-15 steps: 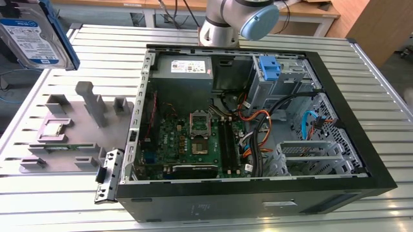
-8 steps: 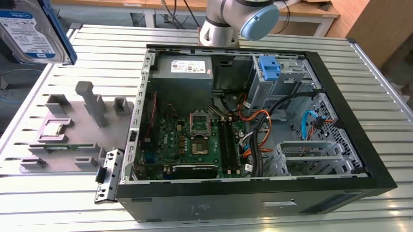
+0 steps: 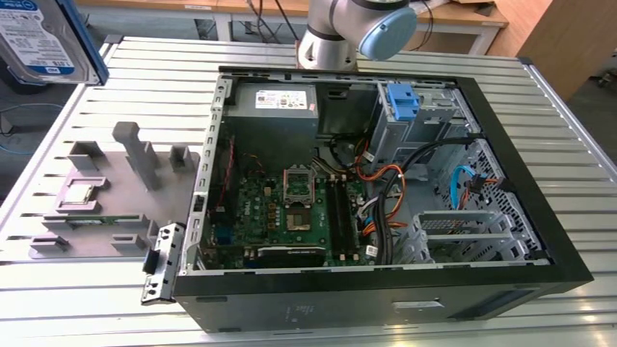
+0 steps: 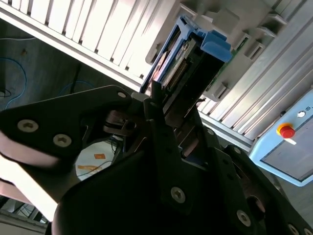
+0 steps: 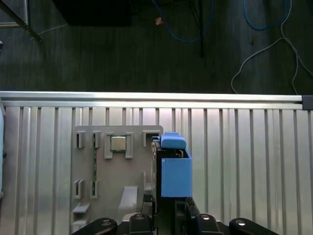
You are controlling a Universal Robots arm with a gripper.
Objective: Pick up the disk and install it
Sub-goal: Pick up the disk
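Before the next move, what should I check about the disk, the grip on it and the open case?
1. Disk clamped in the gripper: ok.
2. Disk off the grey fixture and in the air: ok.
3. Computer case open, interior exposed: ok.
4. Metal drive cage at the exterior view's right looks empty: ok.
5. Cables beside the cage out of the way: cannot tell.
6. Disk sits square in the grip: cannot tell.
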